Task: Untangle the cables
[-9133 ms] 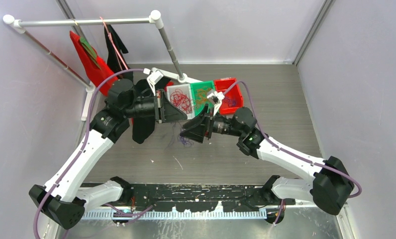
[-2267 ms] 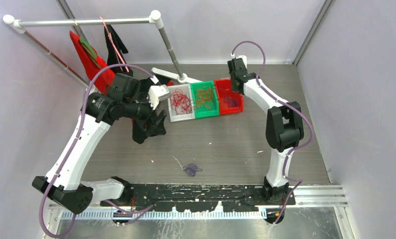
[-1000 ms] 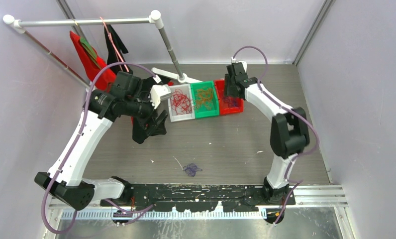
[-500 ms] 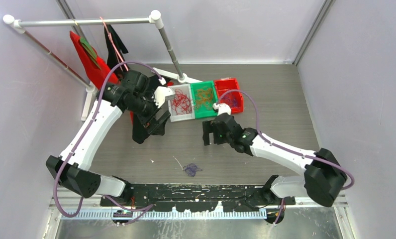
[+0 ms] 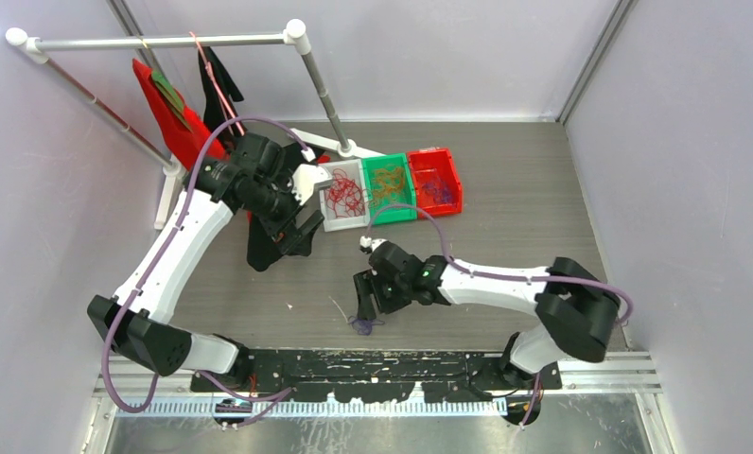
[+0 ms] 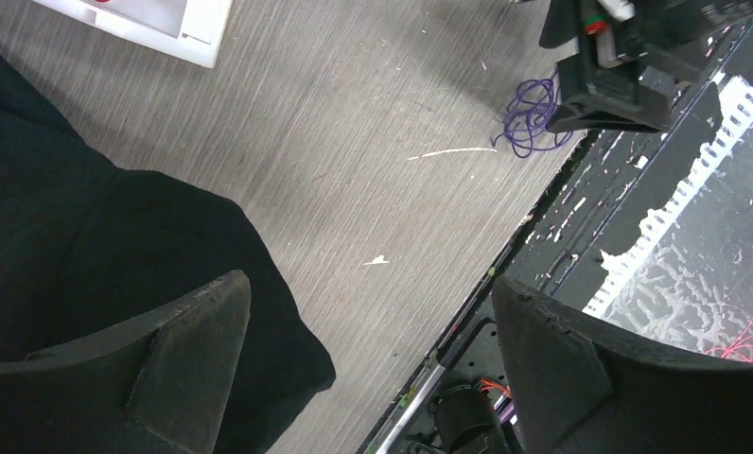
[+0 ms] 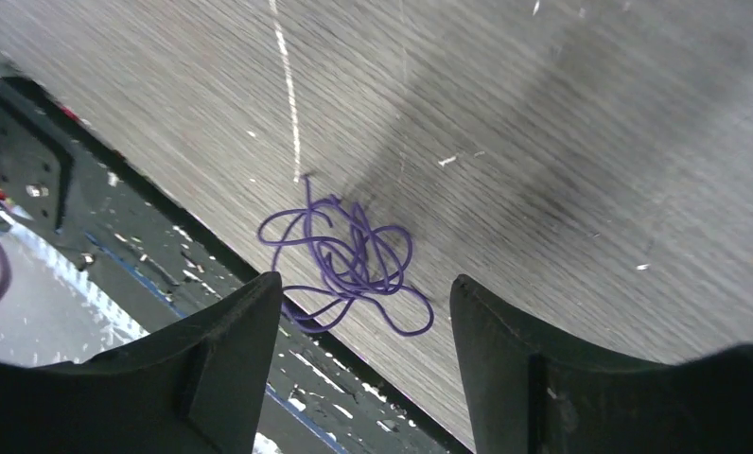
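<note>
A small purple cable clump lies loose on the table near the front edge, also seen in the right wrist view and the left wrist view. My right gripper hovers just over it, open, with nothing between its fingers. Red cables fill the white bin, orange cables the green bin, and purple cables the red bin. My left gripper hangs left of the white bin, wide open and empty, over the table.
A black garment hangs beside the left gripper, dark at the left in its wrist view. A red garment hangs on the white rack at the back left. The black base rail runs along the front edge.
My right arm has swung from the red bin down to the front, over the loose purple clump, and its jaws have widened a little. The left arm has moved lower and opened its gripper.
</note>
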